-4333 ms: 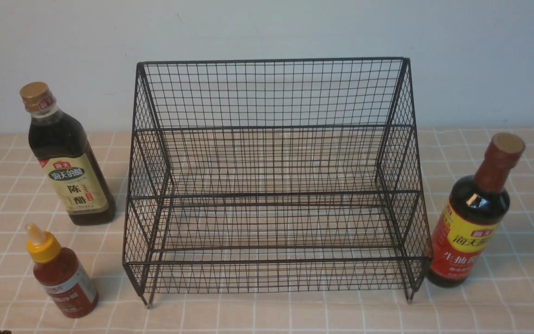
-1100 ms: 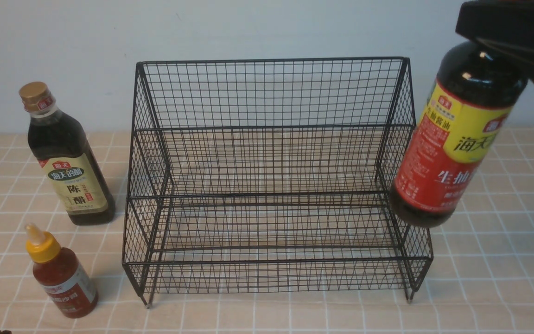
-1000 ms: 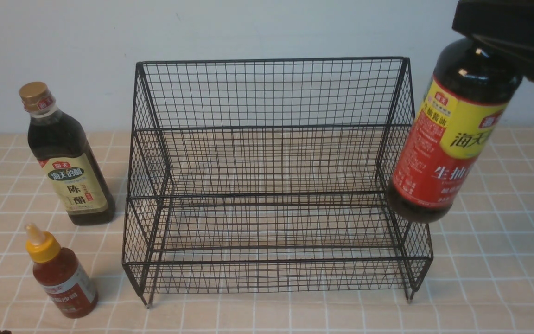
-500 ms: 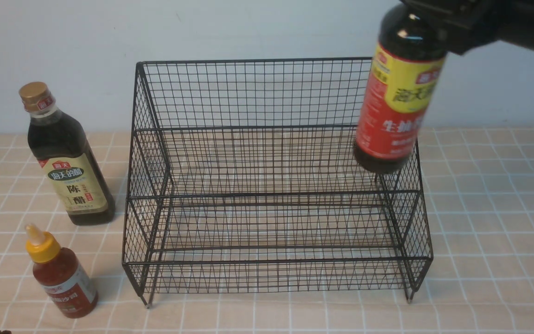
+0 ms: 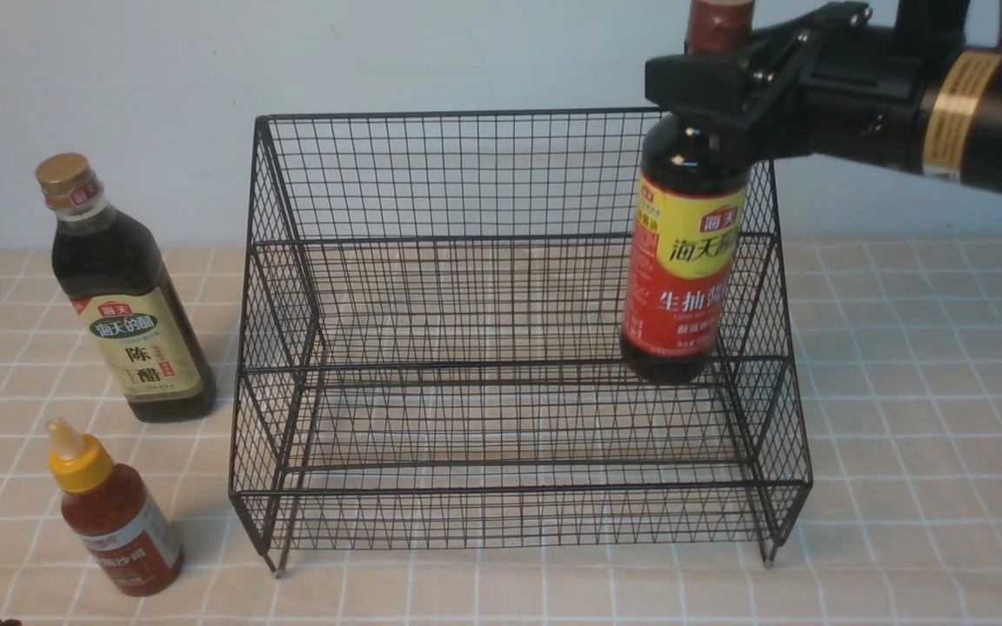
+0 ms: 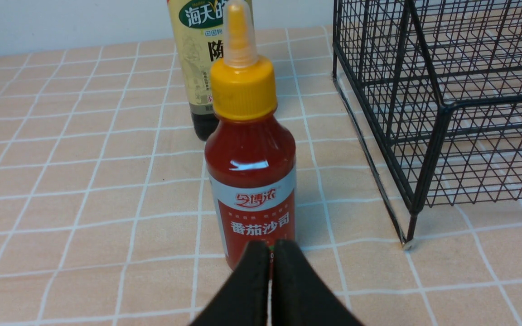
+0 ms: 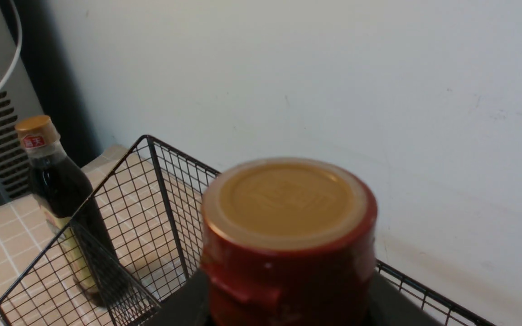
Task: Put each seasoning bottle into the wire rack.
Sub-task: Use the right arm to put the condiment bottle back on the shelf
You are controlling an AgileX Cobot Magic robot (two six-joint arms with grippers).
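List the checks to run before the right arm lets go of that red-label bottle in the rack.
1. Right end effector shut on red-label bottle at the neck: ok.
2. Bottle upright: ok.
3. Bottle over the wire rack upper tier: ok.
4. Base seated on the shelf: cannot tell.
5. Left end effector shut, empty, away from the rack: ok.
6. Gold-cap bottle and small sauce bottle racked: not ok, both stand outside it.

Black rack; peach white-gridded tablecloth; dark bottle, red-yellow label, top seemingly tan; red bottle, yellow cap.
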